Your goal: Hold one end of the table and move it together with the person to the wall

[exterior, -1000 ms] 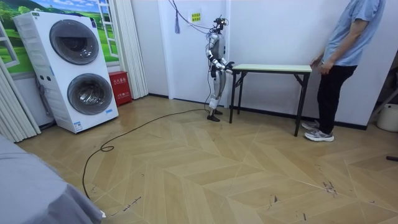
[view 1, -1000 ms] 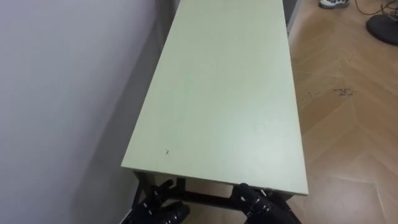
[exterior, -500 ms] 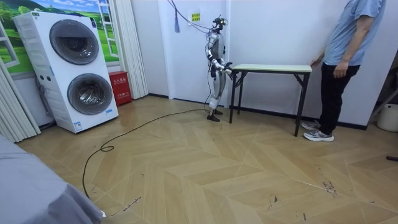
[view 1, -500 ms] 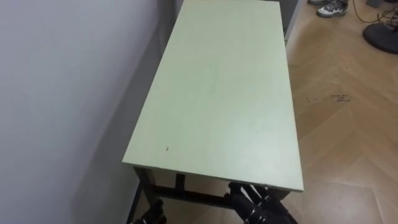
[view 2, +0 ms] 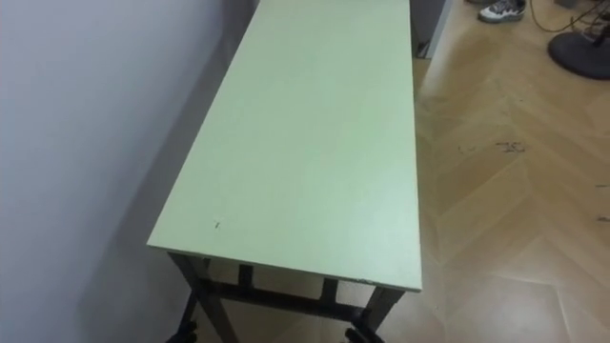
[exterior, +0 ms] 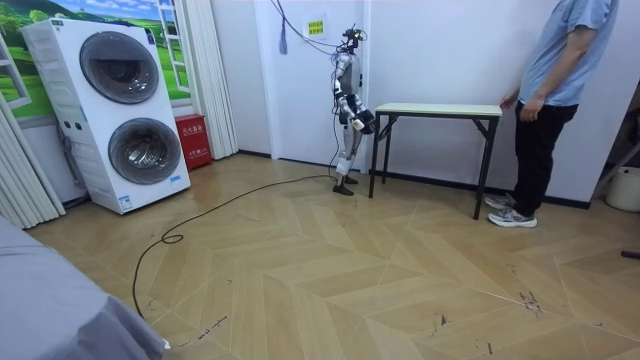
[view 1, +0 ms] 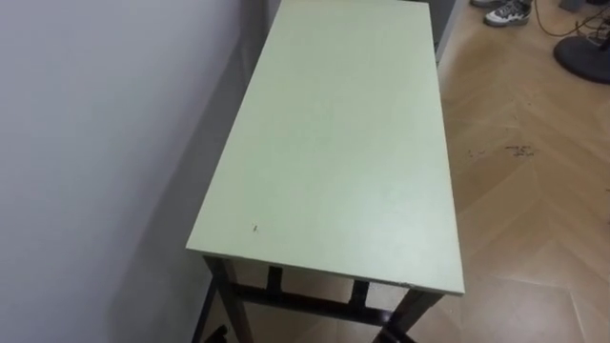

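Table (view 1: 334, 143) fills the left eye view: a long, pale green top that runs away from the robot, its left long side close along a grey-white wall (view 1: 86, 143). Under the near short edge the dark frame (view 1: 286, 297) shows, with a leg slanting down at each corner. To the right lies a herringbone wood floor (view 1: 534, 219). At the top right corner sit a light shoe (view 1: 505, 11) and a dark round base (view 1: 583, 50).

From the right eye view the same tabletop stands bare. At the bottom edge, below the near frame, two small dark slivers peek in: what seems to be the left hand (view 2: 184, 333) beside the left leg and the right hand (view 2: 355, 335) beside the right leg. Neither touches the top, and whether either is open or closed cannot be told.

In the room view the robot stands upright at the table's left end, facing along it, close to the white wall. Its near arm hangs bent, the hand just short of the table's end and below the top. The table stands on the floor. A person (exterior: 555, 80) stands at the far end, one hand near that end. At the room view's left stand a stacked washer and dryer (exterior: 120, 110) with a red box (exterior: 192, 140) beside them.
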Available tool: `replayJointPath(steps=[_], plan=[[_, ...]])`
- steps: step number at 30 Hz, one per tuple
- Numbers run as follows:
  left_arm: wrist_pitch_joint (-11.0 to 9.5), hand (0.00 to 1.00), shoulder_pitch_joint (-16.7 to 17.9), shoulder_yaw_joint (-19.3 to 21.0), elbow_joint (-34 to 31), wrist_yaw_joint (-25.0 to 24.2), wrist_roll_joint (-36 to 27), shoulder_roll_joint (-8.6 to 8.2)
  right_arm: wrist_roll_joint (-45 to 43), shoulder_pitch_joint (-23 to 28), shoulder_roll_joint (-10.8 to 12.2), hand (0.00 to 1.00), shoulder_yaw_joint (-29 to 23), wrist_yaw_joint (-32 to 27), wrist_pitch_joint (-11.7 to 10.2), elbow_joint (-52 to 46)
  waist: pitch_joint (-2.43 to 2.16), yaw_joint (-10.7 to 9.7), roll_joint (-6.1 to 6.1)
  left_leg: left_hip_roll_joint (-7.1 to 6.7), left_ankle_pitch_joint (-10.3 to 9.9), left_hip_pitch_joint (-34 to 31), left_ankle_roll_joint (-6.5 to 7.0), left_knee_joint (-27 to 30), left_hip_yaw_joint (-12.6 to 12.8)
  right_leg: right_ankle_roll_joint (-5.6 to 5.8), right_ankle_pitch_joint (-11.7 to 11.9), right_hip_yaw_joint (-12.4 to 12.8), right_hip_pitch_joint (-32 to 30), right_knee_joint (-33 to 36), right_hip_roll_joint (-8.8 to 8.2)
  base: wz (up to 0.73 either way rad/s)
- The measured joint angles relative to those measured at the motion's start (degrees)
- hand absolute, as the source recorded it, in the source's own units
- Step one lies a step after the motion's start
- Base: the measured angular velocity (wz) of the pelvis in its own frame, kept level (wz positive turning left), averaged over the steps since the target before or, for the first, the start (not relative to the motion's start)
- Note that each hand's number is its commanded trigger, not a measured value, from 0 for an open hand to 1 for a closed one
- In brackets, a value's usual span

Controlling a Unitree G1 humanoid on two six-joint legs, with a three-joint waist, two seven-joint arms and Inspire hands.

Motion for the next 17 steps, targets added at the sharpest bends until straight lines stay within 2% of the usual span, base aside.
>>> replayJointPath(steps=[4,9,13,17], plan=[[0.0,0.00,-0.1,1.3,5.5,2.4,0.1,-0.18,-1.6,-1.0,0.5,0.00,-1.6,-2.3,-0.2,5.5,0.01,0.2,-0.08,0.02,0.0,0.6,-0.01,-0.4,-0.1,0.00,0.0,0.0,0.4,-0.1,0.08,0.01],[0.0,0.00,-0.9,6.4,13.9,6.7,2.7,-0.34,-3.0,-1.7,0.7,0.00,-4.9,-5.3,-0.5,14.4,0.18,0.1,-0.32,0.00,0.0,0.7,-0.01,-0.6,-0.2,0.01,0.0,0.0,0.5,-0.3,0.08,0.00],[0.3,0.00,-0.8,8.6,16.3,9.2,3.6,-0.49,-3.9,-1.3,1.4,0.00,-7.8,-7.0,-0.3,18.9,0.29,-0.1,-0.28,0.01,0.0,0.7,-0.02,-0.6,-0.1,0.01,0.0,0.1,0.6,-0.4,0.10,-0.01],[1.0,0.00,-0.9,10.4,17.8,11.7,6.9,-1.39,-4.0,-1.4,2.0,0.00,-9.1,-8.5,-0.4,19.9,0.08,-0.5,-0.03,-0.06,0.0,0.8,-0.02,-0.6,-0.2,0.01,0.0,0.2,0.9,-0.9,0.10,-0.01]])
